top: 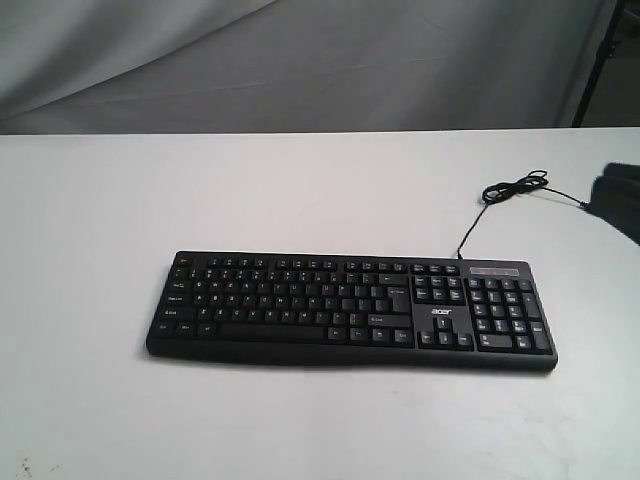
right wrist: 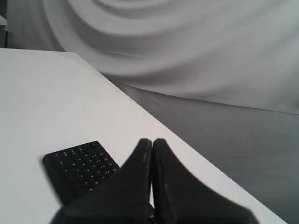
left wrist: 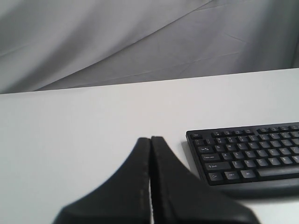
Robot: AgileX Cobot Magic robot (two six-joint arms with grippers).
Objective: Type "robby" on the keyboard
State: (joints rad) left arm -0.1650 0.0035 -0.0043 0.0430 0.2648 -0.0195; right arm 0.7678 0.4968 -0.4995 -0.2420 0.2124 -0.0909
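One black Acer keyboard [top: 350,312] lies flat on the white table [top: 250,190], between my two grippers. Its Esc-and-Ctrl end sits near the tips of the left gripper [left wrist: 150,139], slightly ahead of them. Its number-pad end is on the right gripper's side, out of that wrist camera's view. Both grippers have their fingers pressed together, holding nothing. The thin black cable [top: 512,190] leaves the keyboard's back edge and ends in a loose coil on the right gripper's side. Grey cloth [top: 300,60] hangs beyond the table.
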